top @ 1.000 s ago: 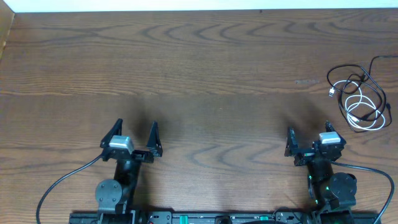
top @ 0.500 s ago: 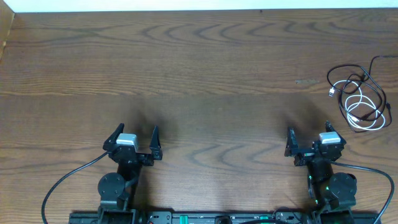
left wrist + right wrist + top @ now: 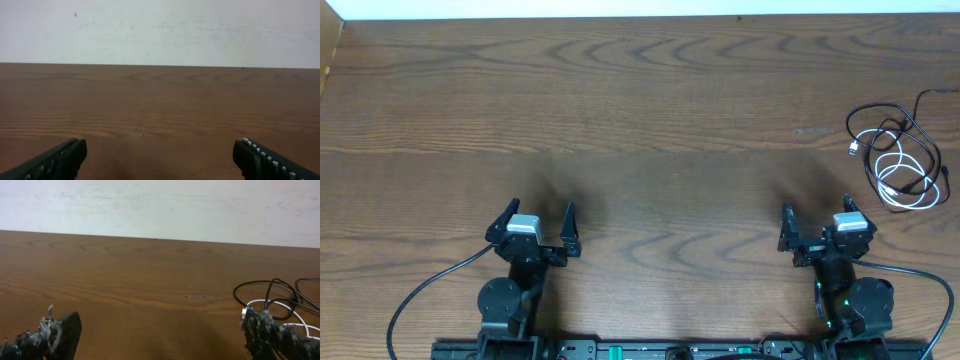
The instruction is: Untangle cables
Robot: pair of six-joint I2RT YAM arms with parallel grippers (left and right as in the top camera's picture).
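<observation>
The cables (image 3: pixel 898 152) lie in a tangled heap at the far right of the wooden table: a white coiled cord (image 3: pixel 900 180) with black cords looped over it. In the right wrist view they show at the right (image 3: pixel 280 300), partly behind my right finger. My right gripper (image 3: pixel 816 224) is open and empty, near the front edge, well short of the cables; its fingers also show in the right wrist view (image 3: pixel 160 335). My left gripper (image 3: pixel 537 218) is open and empty at the front left, far from the cables; it shows in the left wrist view (image 3: pixel 159 156) over bare wood.
The wooden table (image 3: pixel 640 120) ends at a white wall at the back. Thicker black arm cables (image 3: pixel 430 290) run by the arm bases at the front edge. A faint pale scuff (image 3: pixel 812 131) marks the wood left of the cables.
My left gripper drew back slightly toward the front edge and its fingers stayed wide open. The right arm and the cables have not moved.
</observation>
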